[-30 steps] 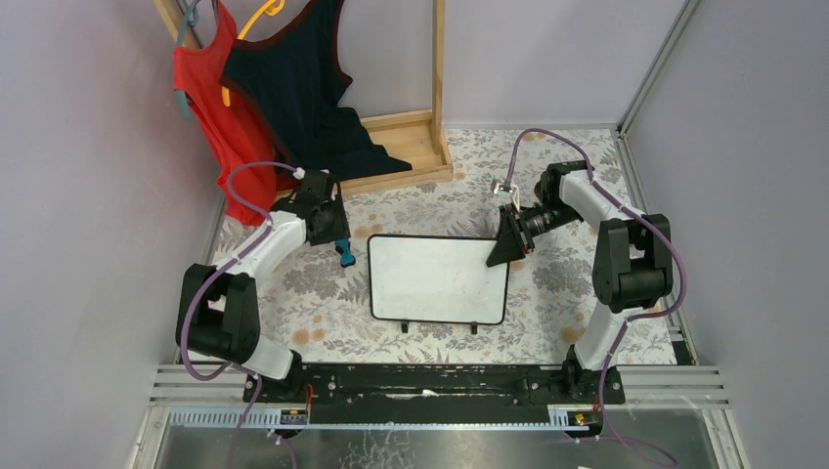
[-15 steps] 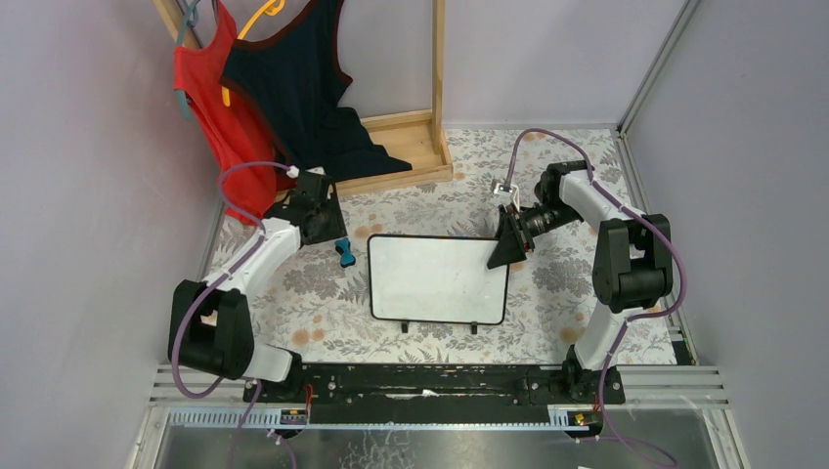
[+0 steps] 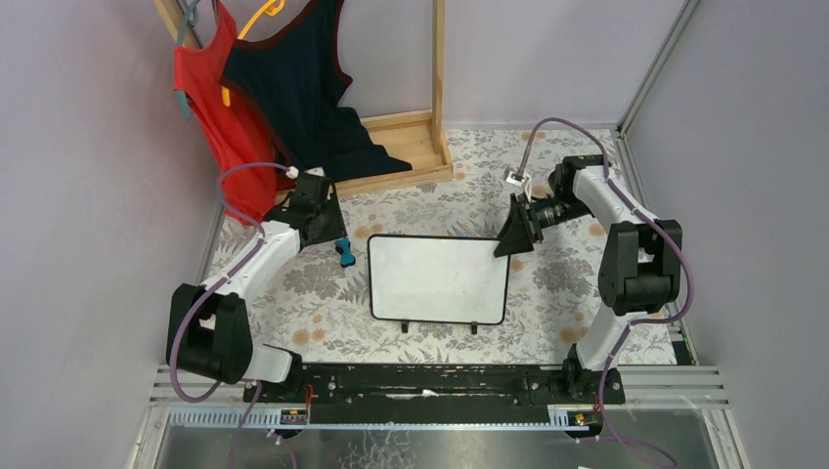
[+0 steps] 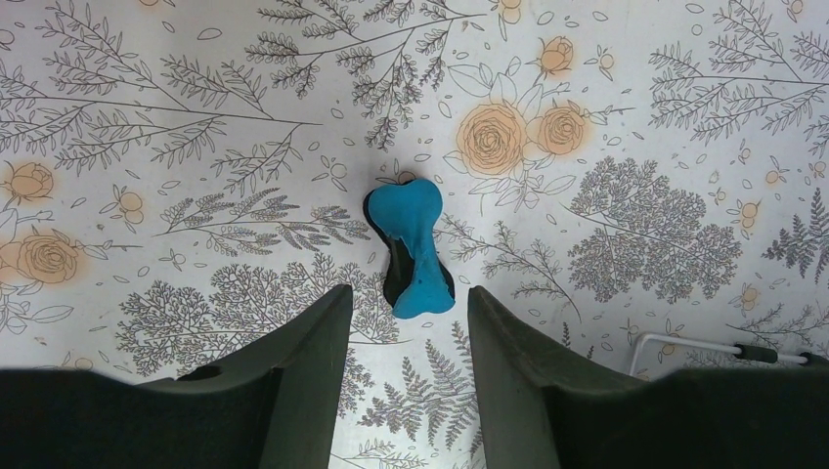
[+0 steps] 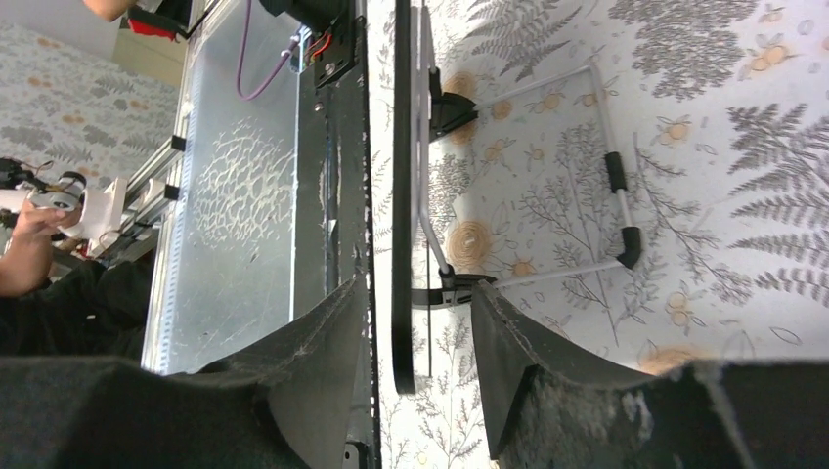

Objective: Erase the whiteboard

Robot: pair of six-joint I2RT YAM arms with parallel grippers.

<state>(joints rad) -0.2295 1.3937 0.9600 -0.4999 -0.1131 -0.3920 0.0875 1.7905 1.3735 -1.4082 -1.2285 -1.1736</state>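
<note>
Overhead, the whiteboard (image 3: 437,278) showed a plain white face inside a thin black frame with rounded corners, two small black feet poking out from its near edge. It sat in the middle of the floral tablecloth (image 3: 293,293), between the two arms. The right wrist camera caught it edge-on as a dark strip, with a white wire prop (image 5: 611,166) tipped in black reaching from its back down onto the cloth. The board leaned back on the prop.

The right gripper (image 5: 418,285) was at the board's far right corner, its fingers parted to either side of the frame's edge. A gap of daylight showed on both sides, so the fingers straddled the board without pinching it.

The left gripper (image 4: 406,293) hung over the cloth to the left of the board with its fingers spread and nothing between them. Just beyond its fingertips lay the small eraser (image 4: 411,249), a bright blue waisted shape over a black pad, flat on the tablecloth and untouched. It lay near the board's far left corner, apart from the frame.

At the far left stood a wooden rack (image 3: 438,88), with a red tank top (image 3: 210,107) and a dark one trimmed in red (image 3: 293,88) hanging from it.
</note>
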